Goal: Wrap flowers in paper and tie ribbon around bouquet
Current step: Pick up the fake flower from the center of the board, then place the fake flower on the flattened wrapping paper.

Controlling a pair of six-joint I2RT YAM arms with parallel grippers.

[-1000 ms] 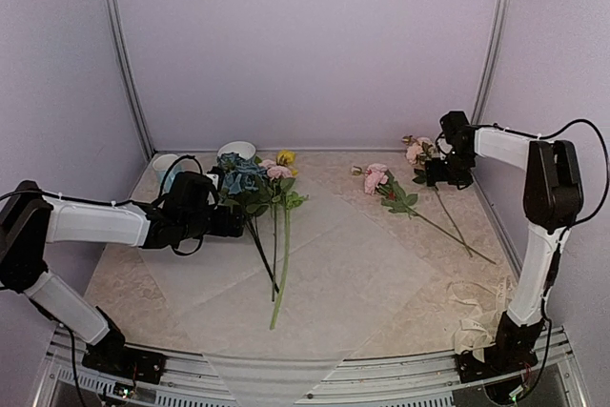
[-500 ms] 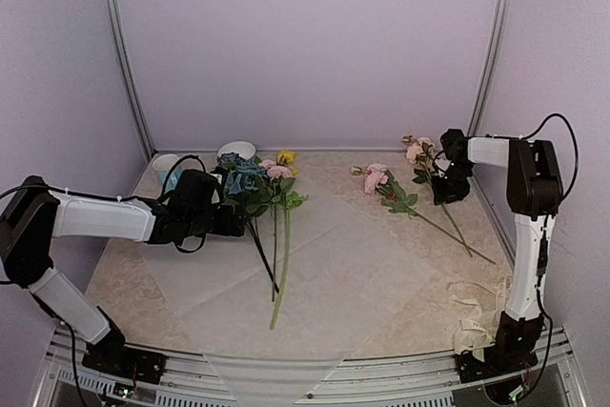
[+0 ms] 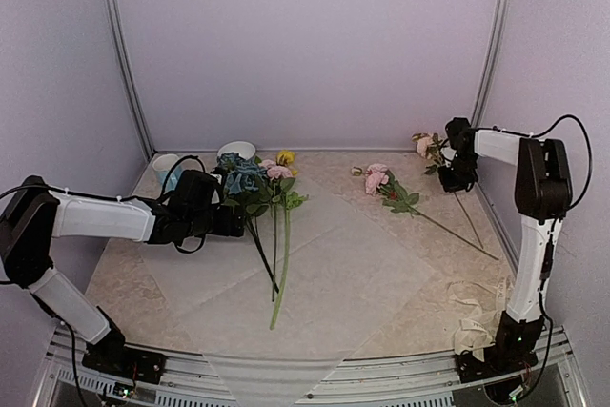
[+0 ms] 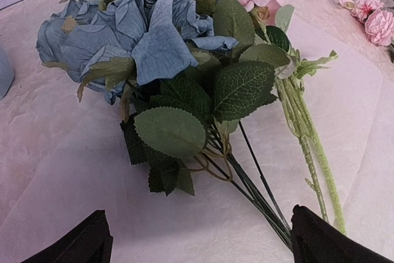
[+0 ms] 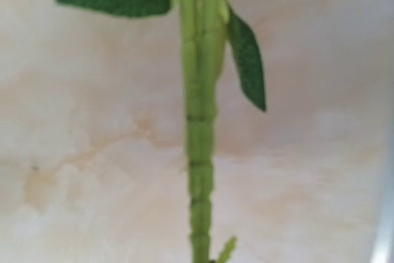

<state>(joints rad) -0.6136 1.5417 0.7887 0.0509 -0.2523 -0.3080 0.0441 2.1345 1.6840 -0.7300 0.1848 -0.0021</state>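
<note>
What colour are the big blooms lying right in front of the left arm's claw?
Dusty blue. The blooms show best in the left wrist view.

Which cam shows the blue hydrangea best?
Left wrist: the blue hydrangea fills the upper frame, petals and leaves sharp. Top external shows it small and far, on the left. Right wrist shows none of it, only a blurred green stem.

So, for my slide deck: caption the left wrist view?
Open left gripper faces blue hydrangeas with green leaves lying on thin white paper.
</note>
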